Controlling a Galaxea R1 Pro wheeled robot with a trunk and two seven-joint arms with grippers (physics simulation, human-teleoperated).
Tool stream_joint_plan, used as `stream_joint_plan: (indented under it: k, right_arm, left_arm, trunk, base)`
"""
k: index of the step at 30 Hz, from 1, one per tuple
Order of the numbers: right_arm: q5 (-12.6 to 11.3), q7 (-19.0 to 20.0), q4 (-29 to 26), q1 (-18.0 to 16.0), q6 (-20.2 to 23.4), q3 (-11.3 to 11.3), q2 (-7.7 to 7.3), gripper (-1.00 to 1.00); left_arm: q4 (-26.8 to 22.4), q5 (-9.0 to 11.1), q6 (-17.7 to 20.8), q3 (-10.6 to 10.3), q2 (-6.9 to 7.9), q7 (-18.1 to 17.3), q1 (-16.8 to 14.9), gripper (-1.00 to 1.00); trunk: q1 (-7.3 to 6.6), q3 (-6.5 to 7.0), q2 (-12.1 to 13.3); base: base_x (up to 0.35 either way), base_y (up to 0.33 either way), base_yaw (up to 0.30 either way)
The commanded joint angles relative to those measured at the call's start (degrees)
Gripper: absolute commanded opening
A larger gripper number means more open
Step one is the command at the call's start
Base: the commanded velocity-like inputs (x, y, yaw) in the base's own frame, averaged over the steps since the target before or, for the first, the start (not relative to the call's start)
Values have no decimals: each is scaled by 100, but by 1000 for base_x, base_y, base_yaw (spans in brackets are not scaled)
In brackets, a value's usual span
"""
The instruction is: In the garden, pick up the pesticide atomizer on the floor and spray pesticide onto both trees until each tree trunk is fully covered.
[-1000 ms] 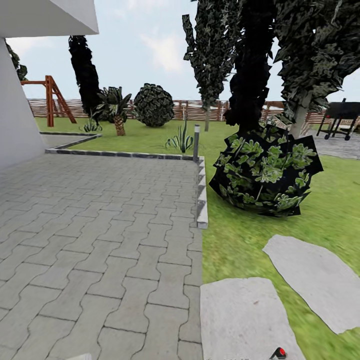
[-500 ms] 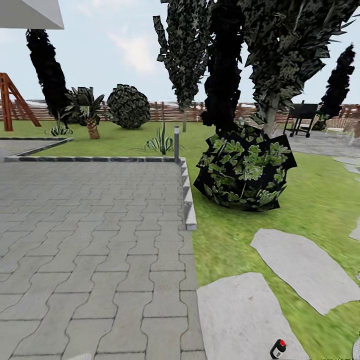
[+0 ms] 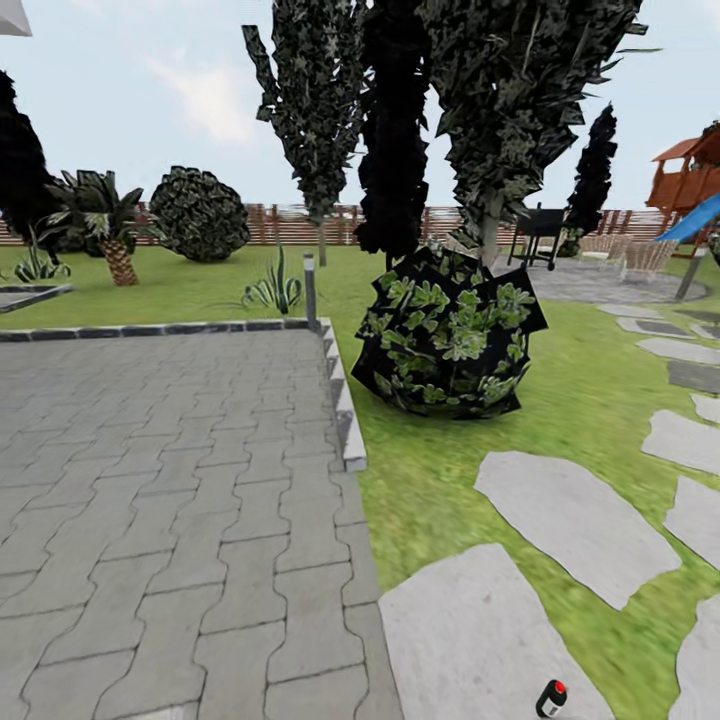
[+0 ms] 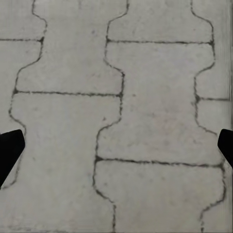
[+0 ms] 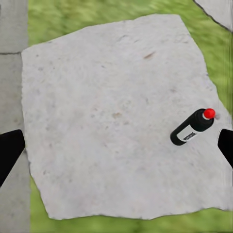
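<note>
The garden lawn [image 3: 560, 400] is spread beside a grey paved patio [image 3: 170, 470], with the brown slat fence [image 3: 290, 225] behind and a tall tree's pale trunk [image 3: 489, 232] rising past a leafy round bush [image 3: 450, 335]. A stepping stone [image 5: 116, 111] is seen below the right gripper [image 5: 116, 148], whose fingertips are spread wide with nothing between them; the left gripper [image 4: 116, 148] is likewise parted above the pavers. The pesticide atomizer [image 5: 192, 127], black with a red cap, is standing upright on that stone. The right gripper should be centred over the bottle's body and lowered along its long axis.
</note>
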Motion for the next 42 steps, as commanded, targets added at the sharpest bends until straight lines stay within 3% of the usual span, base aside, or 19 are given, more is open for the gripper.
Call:
stream_joint_plan:
  k: [1, 42]
  right_arm:
    - [1, -12, 4, -5, -17, 2, 0, 100]
    - [1, -10, 4, -2, -18, 2, -3, 100]
  left_arm:
    - [4, 34, -18, -4, 1, 3, -1, 100]
    - [3, 34, -18, -4, 1, 3, -1, 100]
  trunk:
    - [1, -5, -2]
    - [1, -5, -2]
  base:
    - [175, 123, -300]
    - [23, 15, -300]
